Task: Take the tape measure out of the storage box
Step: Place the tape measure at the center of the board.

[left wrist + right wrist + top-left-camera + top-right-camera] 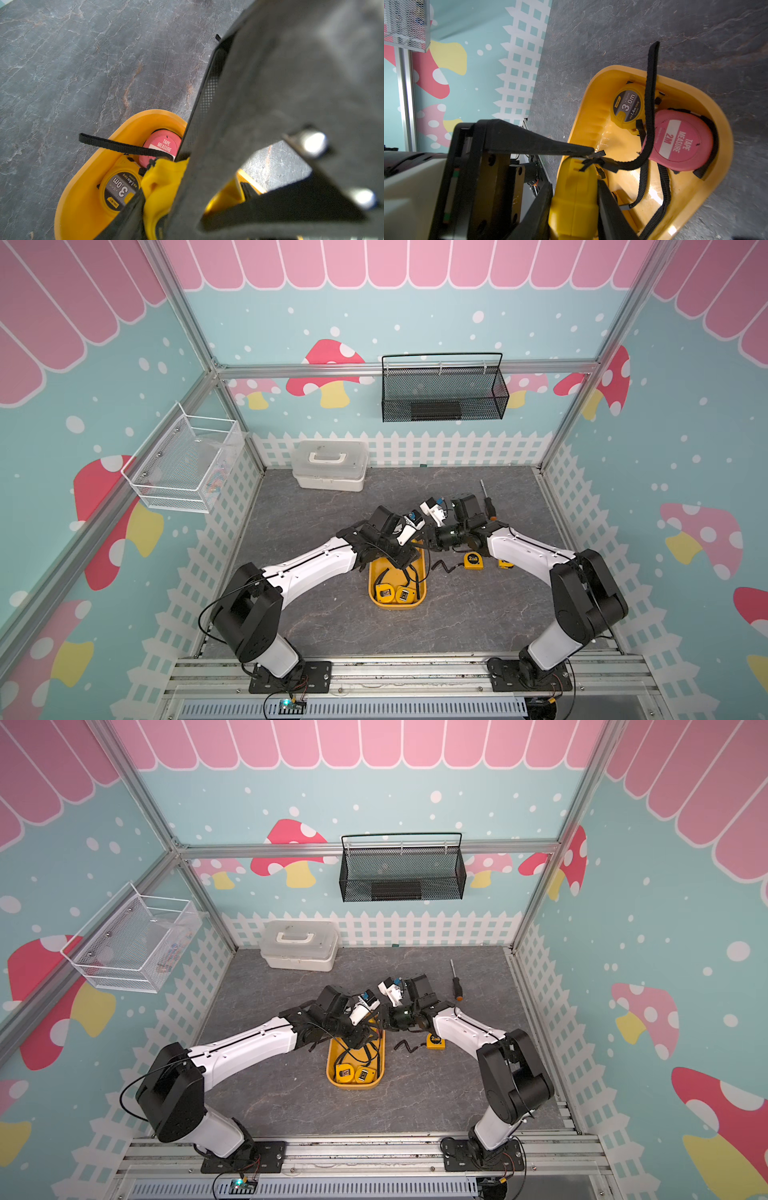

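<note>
Mid-extraction, left fingers (218, 124) clamp the yellow tape measure (575, 197), lower centre, over the storage box (593, 108); right fingers' (550, 143) hold unclear; next, clear its rim.

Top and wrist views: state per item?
Shallow yellow plastic storage box: flat, holds round pink tape measure.
Yellow plastic tape measure: clamped in left gripper.
Right gripper: jaws beside it, grip unclear.
White lidded plastic case: shut.
Black-and-orange screwdriver: lying on grey table.

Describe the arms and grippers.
The left arm and right arm match: white link shells, black joints, black base plates. A black cable loops off the left shoulder. The left gripper and right gripper are black with tapered fingers; wrist cameras, white.
</note>
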